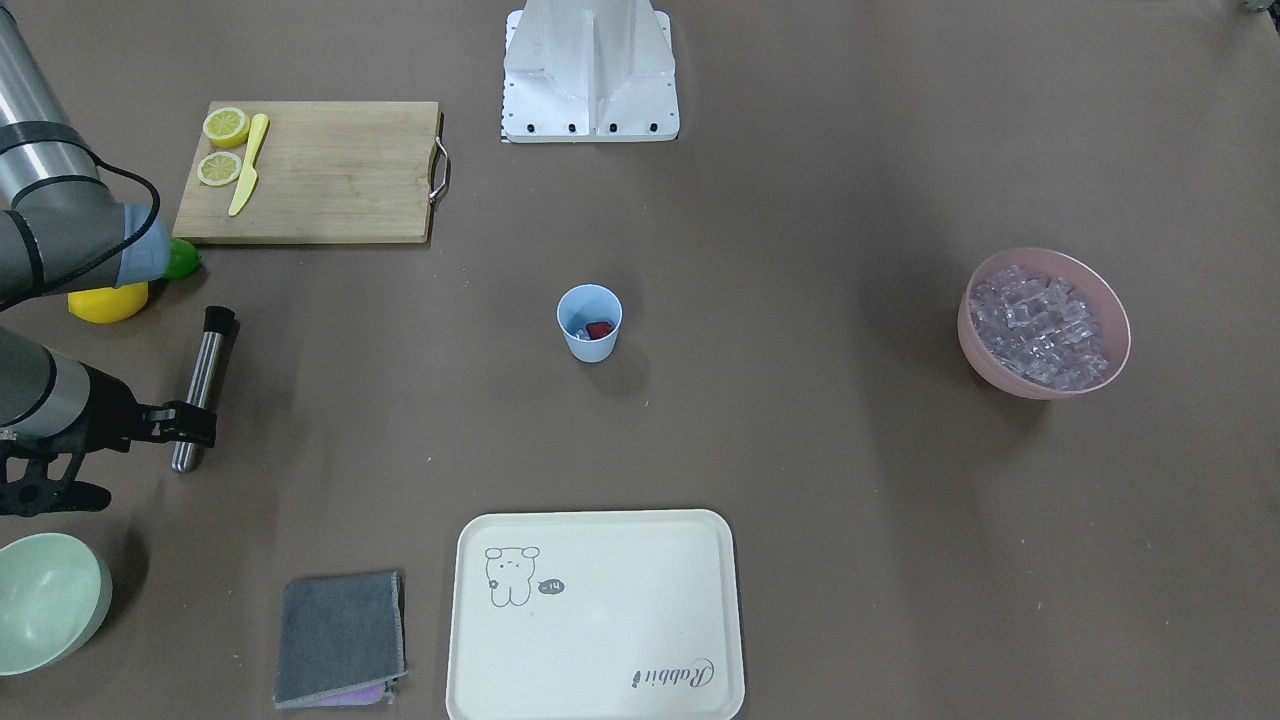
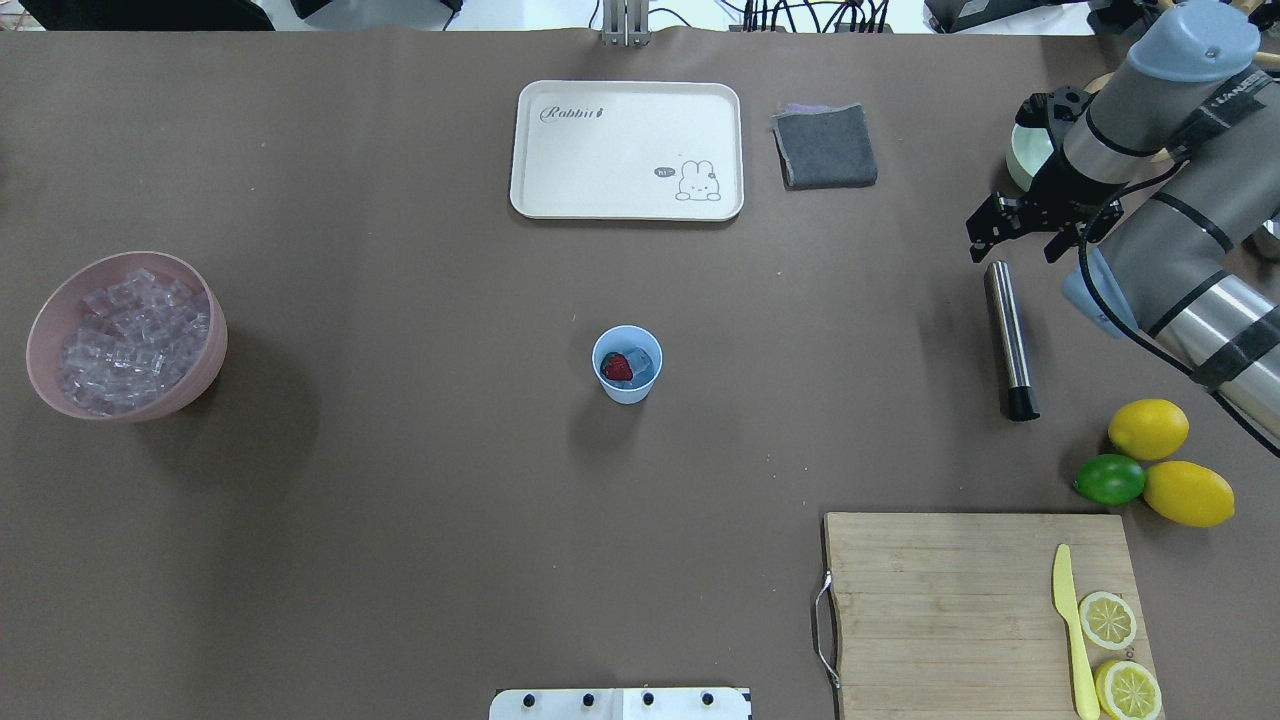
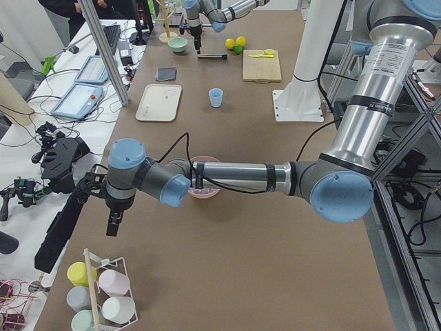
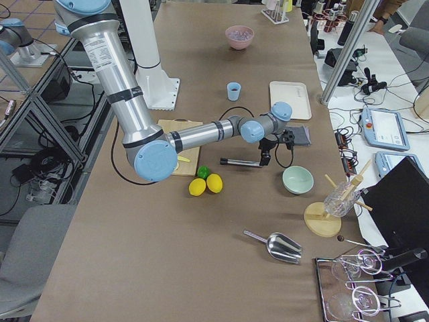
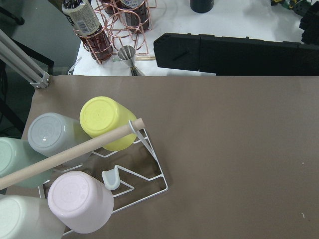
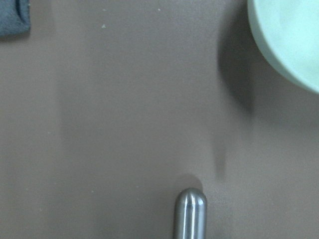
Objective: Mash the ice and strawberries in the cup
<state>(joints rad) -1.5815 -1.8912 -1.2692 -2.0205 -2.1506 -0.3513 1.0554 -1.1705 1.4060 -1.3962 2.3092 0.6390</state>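
Note:
The light blue cup (image 2: 627, 364) stands upright at the table's middle and also shows in the front view (image 1: 589, 322). A red strawberry (image 2: 617, 368) and an ice cube (image 2: 641, 361) lie inside it. More ice (image 2: 125, 335) fills a pink bowl (image 2: 195, 385) at the far left. A steel muddler (image 2: 1008, 335) with a black tip lies flat on the right. My right gripper (image 2: 1012, 250) is open and hovers over the muddler's far end, which shows in the right wrist view (image 6: 191, 214). My left gripper (image 3: 112, 224) shows only in the left side view, near a cup rack; it is open.
A wooden cutting board (image 2: 940, 610) holds two lemon halves (image 2: 1107, 620) and a yellow knife (image 2: 1072, 630). Two lemons (image 2: 1148, 428) and a lime (image 2: 1108, 479) lie beside it. A cream tray (image 2: 627, 150), grey cloth (image 2: 825, 146) and pale green bowl (image 1: 45, 600) sit along the far edge.

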